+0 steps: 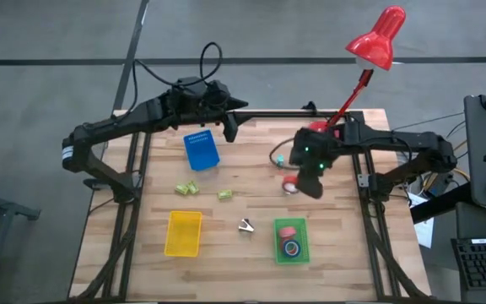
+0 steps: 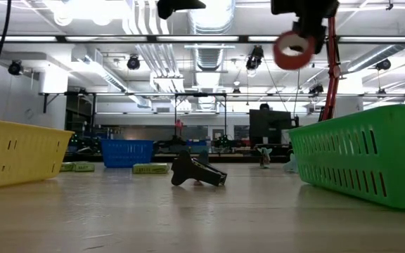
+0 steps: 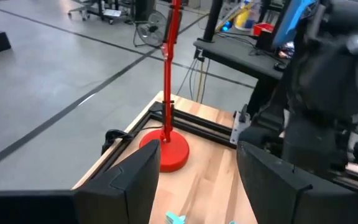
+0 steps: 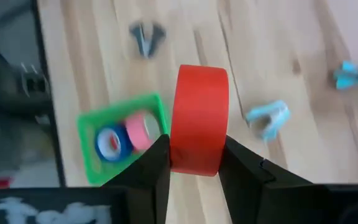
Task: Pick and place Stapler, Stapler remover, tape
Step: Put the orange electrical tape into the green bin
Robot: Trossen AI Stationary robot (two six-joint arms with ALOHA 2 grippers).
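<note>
One red tape [image 4: 197, 118] in right pincer [image 4: 194, 163], airborne

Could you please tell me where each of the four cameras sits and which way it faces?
High: overhead, angled down; both arms, green tray.
Low: table height, level across; right claw above holding red tape.
Left wrist: past open left claw toward lamp base.
Right wrist: down past right claw shut on red tape.
Shared: right wrist and high both show green tray.
</note>
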